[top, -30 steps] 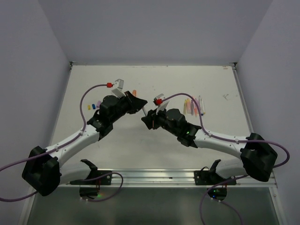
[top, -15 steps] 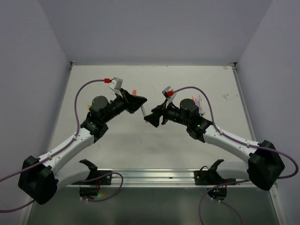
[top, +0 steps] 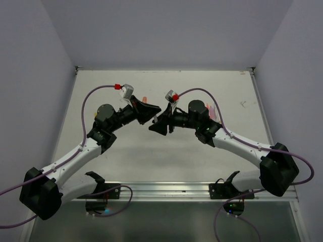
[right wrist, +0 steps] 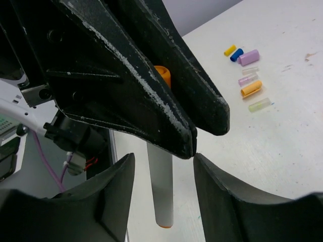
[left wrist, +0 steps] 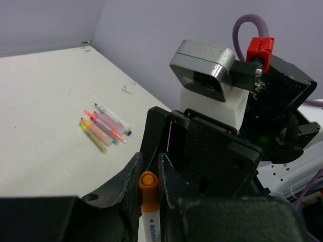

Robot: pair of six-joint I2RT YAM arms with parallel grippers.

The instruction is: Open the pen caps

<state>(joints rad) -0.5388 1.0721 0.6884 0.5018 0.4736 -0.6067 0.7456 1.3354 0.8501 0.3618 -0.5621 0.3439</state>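
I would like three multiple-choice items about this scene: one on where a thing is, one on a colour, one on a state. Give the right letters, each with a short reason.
1. Where is the white pen?
A) flat on the table
B) between the fingers of the left gripper
C) among the other pens

2. What colour is its end at the left gripper?
A) green
B) orange
C) black

3. How does the right gripper stand?
A) open
B) shut on the pen
C) shut on a loose cap

Answers:
1 B: the left wrist view shows it clamped there.
2 B: it is plainly orange in both wrist views.
3 A: its fingers stand apart, with gaps on either side of the pen.
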